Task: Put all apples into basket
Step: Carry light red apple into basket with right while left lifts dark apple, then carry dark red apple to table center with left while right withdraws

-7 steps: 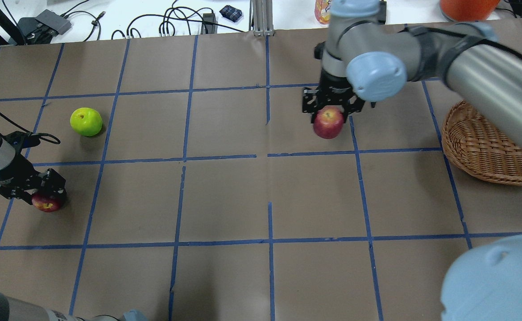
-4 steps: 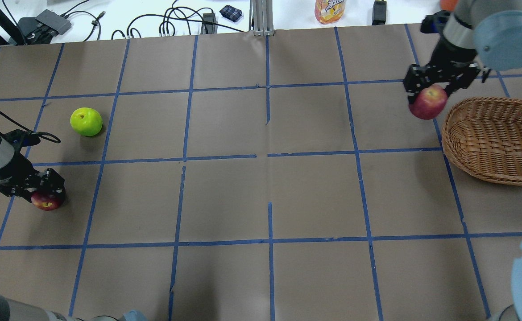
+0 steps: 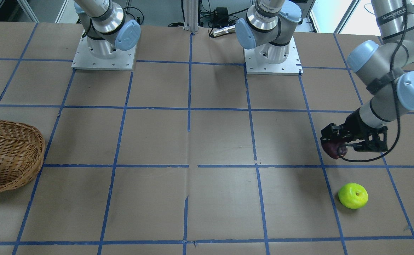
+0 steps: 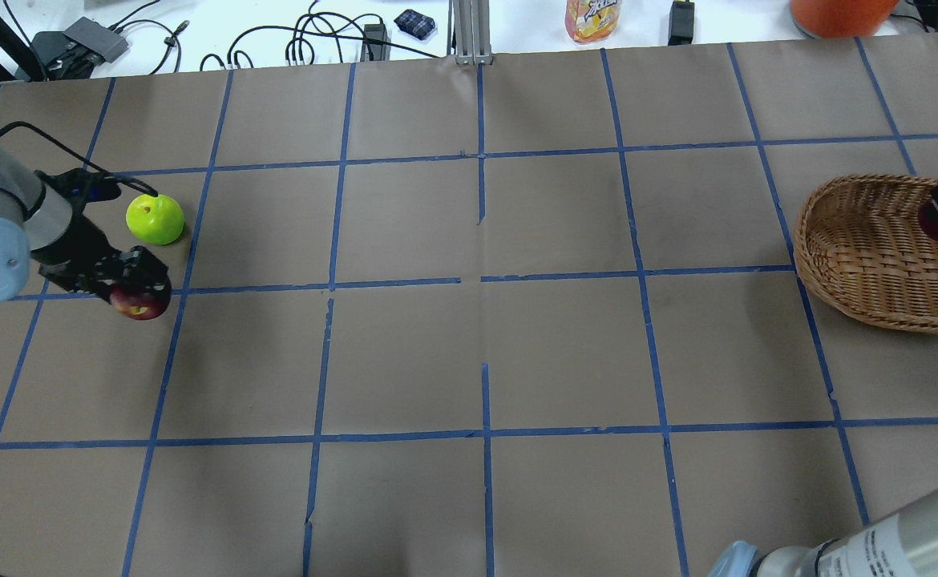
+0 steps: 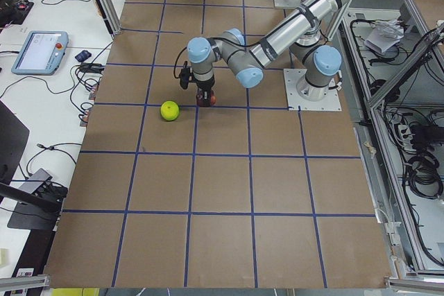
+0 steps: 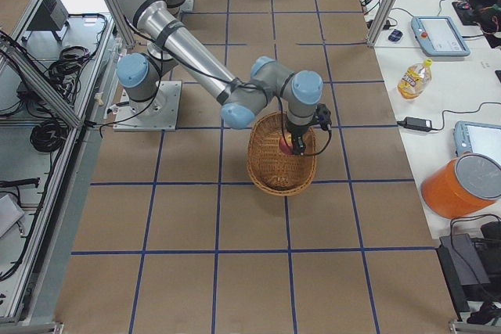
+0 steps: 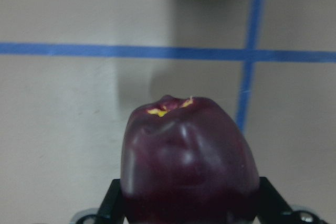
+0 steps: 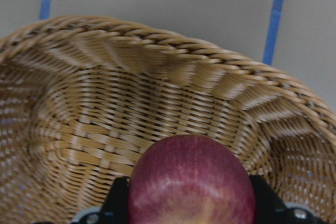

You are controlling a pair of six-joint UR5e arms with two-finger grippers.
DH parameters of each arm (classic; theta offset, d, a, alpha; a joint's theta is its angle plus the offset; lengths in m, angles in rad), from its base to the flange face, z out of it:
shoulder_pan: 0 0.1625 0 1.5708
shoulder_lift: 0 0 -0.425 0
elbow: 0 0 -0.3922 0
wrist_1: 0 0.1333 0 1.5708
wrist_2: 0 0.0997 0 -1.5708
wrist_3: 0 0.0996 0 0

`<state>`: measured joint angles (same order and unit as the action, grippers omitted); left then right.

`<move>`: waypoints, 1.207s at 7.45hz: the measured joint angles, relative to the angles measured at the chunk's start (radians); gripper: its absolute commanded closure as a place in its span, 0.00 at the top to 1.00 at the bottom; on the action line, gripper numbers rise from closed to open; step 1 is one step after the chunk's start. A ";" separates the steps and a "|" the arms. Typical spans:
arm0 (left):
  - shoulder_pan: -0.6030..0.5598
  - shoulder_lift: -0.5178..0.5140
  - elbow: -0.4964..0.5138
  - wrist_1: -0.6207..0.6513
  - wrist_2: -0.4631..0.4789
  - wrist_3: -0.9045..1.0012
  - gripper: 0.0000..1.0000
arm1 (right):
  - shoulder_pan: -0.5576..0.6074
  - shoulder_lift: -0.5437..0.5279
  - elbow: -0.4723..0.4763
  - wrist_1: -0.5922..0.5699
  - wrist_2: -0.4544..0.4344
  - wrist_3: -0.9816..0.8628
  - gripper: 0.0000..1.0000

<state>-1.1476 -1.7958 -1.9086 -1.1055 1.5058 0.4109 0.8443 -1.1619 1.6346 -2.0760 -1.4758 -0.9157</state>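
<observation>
Three apples, one woven tan basket: the streaked red apple is clamped in the right gripper over the basket, the glossy maroon apple is clamped in the left gripper near the green apple lying on the table.

Made out only a faint "R" on the right arm's blue joint cap. Could not decipher small lettering on the left arm's black band or the bottle label.
</observation>
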 measured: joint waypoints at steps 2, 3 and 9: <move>-0.237 -0.035 0.074 0.009 -0.082 -0.314 0.01 | -0.077 0.039 0.033 -0.101 0.055 -0.109 1.00; -0.355 -0.069 0.123 0.036 -0.113 -0.462 0.01 | -0.086 0.041 0.040 -0.110 0.060 -0.123 1.00; -0.704 -0.278 0.215 0.316 -0.161 -0.869 1.00 | 0.171 -0.166 0.042 0.147 0.008 0.129 1.00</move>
<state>-1.8514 -2.0733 -1.6940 -0.7895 1.3446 -0.4585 1.0154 -1.3274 1.6770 -1.9288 -1.4679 -0.7867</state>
